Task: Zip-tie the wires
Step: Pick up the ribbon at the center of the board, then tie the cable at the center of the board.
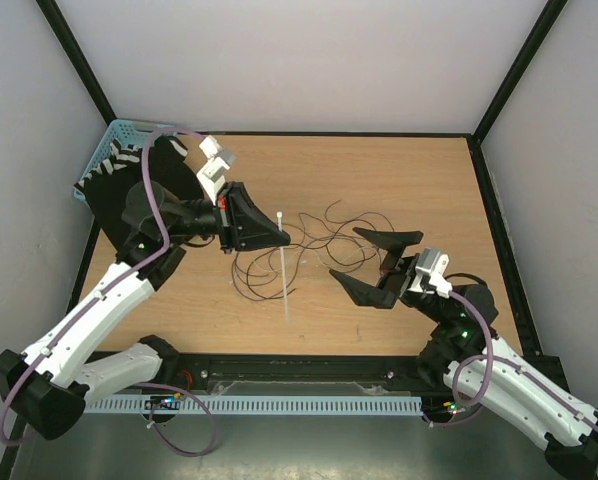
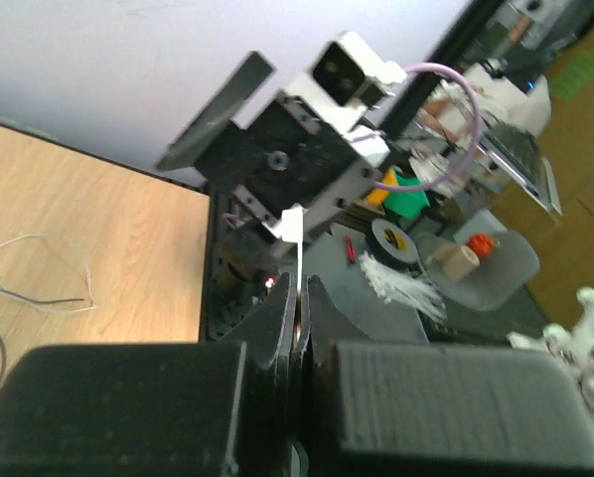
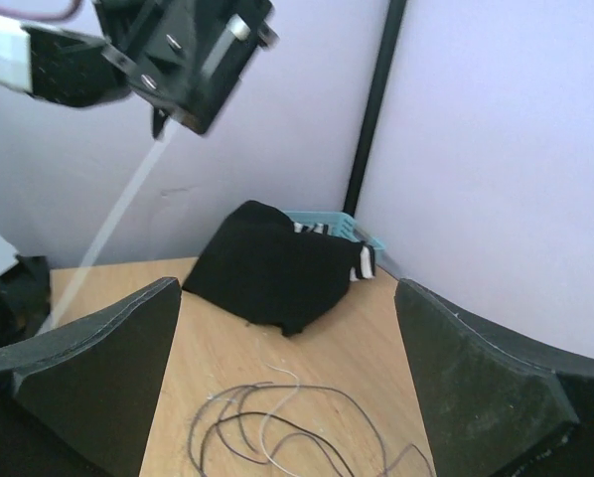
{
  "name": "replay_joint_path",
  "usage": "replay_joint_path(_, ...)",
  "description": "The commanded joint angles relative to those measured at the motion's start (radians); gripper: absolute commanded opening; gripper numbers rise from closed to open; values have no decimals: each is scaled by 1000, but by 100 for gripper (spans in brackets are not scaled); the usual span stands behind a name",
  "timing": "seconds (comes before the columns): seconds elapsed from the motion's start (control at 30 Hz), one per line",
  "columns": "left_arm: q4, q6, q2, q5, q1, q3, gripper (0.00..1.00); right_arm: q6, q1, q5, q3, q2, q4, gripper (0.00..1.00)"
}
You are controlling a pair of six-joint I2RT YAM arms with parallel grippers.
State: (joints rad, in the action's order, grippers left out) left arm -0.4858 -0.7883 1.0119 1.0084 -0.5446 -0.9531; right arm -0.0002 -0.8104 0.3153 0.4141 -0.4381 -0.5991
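Black and spread wide, my right gripper's (image 1: 344, 253) jaws stand over the near right part of the wooden table (image 1: 429, 190), holding nothing; from my right wrist camera I see one finger at each side with loose wires and the black cloth on the wood between them. A little farther and to the left, my left gripper (image 1: 281, 238) has its fingers (image 2: 277, 318) pressed together on the zip tie (image 1: 283, 275), pinching it close to its head end (the blocky head pokes out just past the tips). The long white tail slants down toward the near edge; I cannot tell whether its end touches the table. The wires (image 1: 319, 243) lie loose and curling on the wood between my two grippers, touched by neither. At the far left corner a black cloth with white stripes (image 1: 114, 195) is draped beside a blue basket (image 1: 119, 132).
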Motion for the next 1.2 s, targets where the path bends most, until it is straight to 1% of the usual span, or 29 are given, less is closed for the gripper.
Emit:
replay_joint_path(0.0, -44, 8, -22, 196, -12, -82, 0, -78, -4, -99, -53, 61, -11, 99)
replay_joint_path(0.13, -45, 80, -58, 276, -27, -108, 0, -102, -4, -130, -86, 91, -12, 99)
replay_joint_path(0.3, -43, 160, -82, 350, -40, -129, 0, -137, -4, -120, -107, 105, -10, 99)
replay_joint_path(0.4, -43, 199, -75, 370, -65, -149, 0, -144, -4, -114, -111, 106, -10, 99)
replay_joint_path(0.5, -43, 218, -54, 384, -84, -172, 0, -120, -4, -147, -121, 112, -22, 99)
replay_joint_path(0.6, -45, 236, -35, 372, -86, -183, 0, -113, -4, -157, -135, 126, -31, 99)
replay_joint_path(0.67, -45, 260, -22, 329, -73, -176, 0, -110, -4, -161, -137, 129, -33, 99)
replay_joint_path(0.73, -43, 280, -9, 250, -26, -161, 0, -118, -4, -193, -145, 122, -41, 99)
replay_joint_path(0.87, -40, 331, 33, 7, 115, -98, 0, -134, -4, -300, -151, 107, -23, 99)
replay_joint_path(0.97, -35, 362, 111, -168, 203, -78, 0, -143, -4, -310, -154, 89, -21, 99)
replay_joint_path(1.07, -25, 469, 210, -304, 235, -83, 0, -136, -4, -315, -138, 50, -3, 99)
replay_joint_path(1.17, -23, 561, 340, -384, 237, -137, 0, -132, -4, -318, -118, 17, 19, 99)
